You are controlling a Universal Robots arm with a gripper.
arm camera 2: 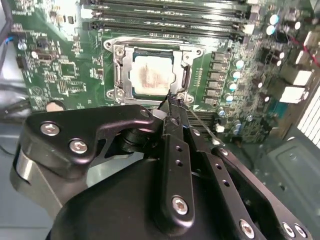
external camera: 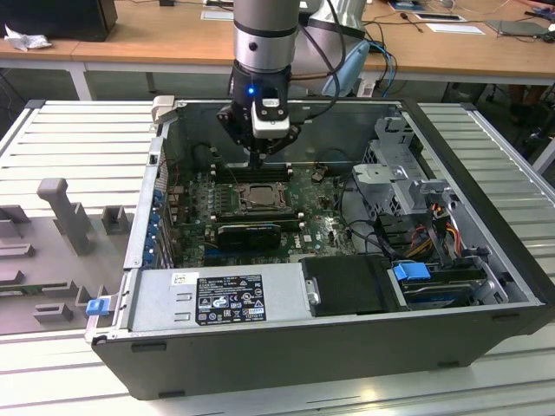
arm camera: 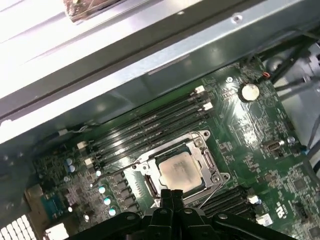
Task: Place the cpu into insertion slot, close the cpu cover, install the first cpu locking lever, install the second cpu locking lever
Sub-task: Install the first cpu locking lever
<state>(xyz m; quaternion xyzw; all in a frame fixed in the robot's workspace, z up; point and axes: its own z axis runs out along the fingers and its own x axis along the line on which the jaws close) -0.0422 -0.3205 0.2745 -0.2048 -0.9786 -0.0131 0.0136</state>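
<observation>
Silvery cpu just beside gripper

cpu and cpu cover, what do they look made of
cpu: the top looks like metal, a matte pale silvery-beige plate with a dull, smudged sheen. cpu cover: seems to be thin stamped steel or similar, bright silvery, with sharp glints along its edges. The exact alloy can't be told.
</observation>
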